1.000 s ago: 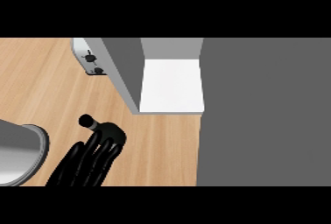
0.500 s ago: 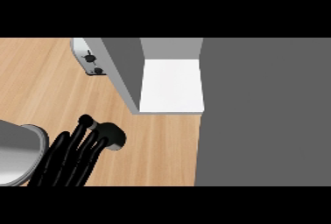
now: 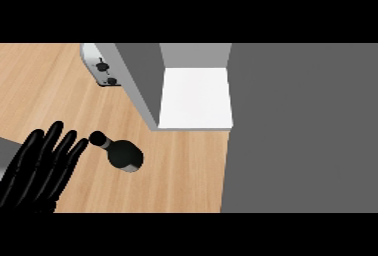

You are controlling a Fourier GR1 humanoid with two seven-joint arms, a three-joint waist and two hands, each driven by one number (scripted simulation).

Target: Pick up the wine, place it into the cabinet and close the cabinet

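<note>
The wine bottle [image 3: 122, 154] stands on the wooden counter [image 3: 184, 170], dark and seen from above, its cap pointing up-left. My left hand [image 3: 40, 167] lies just left of it with fingers straight and spread; the fingertips [image 3: 80, 141] end close beside the bottle's neck and hold nothing. The cabinet stands open behind the bottle: its grey door [image 3: 140, 82] swings out toward me, and the white shelf [image 3: 196, 97] inside is bare. My right hand is out of sight.
A grey appliance with two black knobs [image 3: 103, 70] stands beyond the cabinet's left side wall at the back left. A large grey cabinet door [image 3: 303, 130] fills the right side. My grey forearm [image 3: 6, 155] shows at the left edge.
My left hand has slid left, off the bottle it was covering. The bottle now shows in full and stands where it was.
</note>
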